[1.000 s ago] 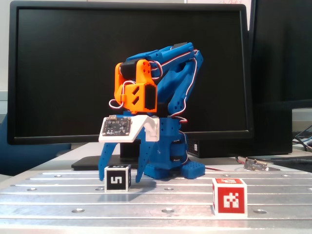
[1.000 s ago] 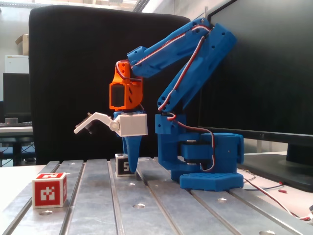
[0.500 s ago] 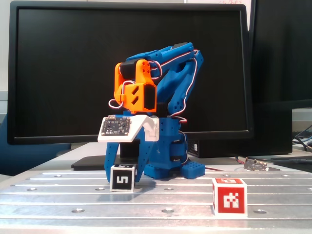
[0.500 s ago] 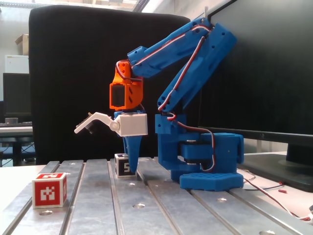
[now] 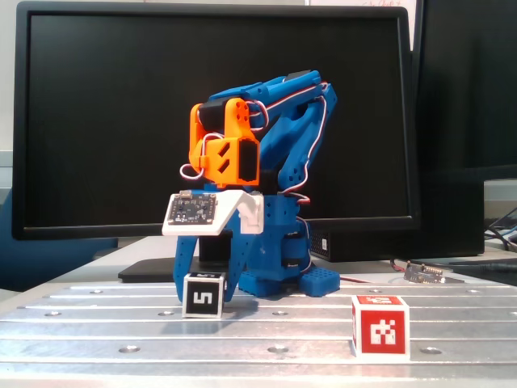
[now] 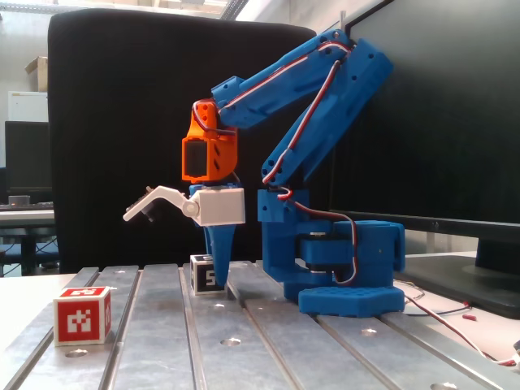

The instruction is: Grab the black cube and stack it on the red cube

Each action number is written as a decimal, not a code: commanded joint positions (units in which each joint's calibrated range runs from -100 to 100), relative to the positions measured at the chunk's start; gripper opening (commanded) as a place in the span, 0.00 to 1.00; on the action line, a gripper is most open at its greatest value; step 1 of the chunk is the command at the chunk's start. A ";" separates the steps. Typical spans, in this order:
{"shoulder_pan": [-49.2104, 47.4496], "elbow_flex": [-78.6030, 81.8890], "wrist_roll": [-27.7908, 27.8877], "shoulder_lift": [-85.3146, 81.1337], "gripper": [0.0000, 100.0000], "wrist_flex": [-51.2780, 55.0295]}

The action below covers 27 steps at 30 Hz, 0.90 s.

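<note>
The black cube (image 5: 203, 295) sits on the metal table (image 5: 266, 335), its face with the white "5" mark toward one fixed view. My gripper (image 5: 203, 297) points straight down over it, and its blue fingers (image 5: 180, 271) straddle the cube on both sides with the tips near the table. The jaws look spread around the cube, which rests on the table. In the other fixed view the gripper (image 6: 221, 280) partly hides the black cube (image 6: 203, 275). The red cube (image 5: 380, 326) stands apart near the table's front edge; it also shows in the other fixed view (image 6: 82, 315).
The arm's blue base (image 6: 349, 280) stands on the table behind the cubes. A large black monitor (image 5: 218, 113) fills the background. A small circuit board (image 5: 426, 273) and cables lie at the back right. The table has long grooves and screw holes.
</note>
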 commanded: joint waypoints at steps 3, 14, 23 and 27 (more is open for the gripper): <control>-0.27 -6.11 0.37 -0.17 0.19 4.46; -1.97 -15.52 -0.10 -0.42 0.19 13.69; -6.77 -27.73 -3.89 -0.17 0.19 24.55; -11.49 -28.36 -7.83 -0.76 0.19 25.15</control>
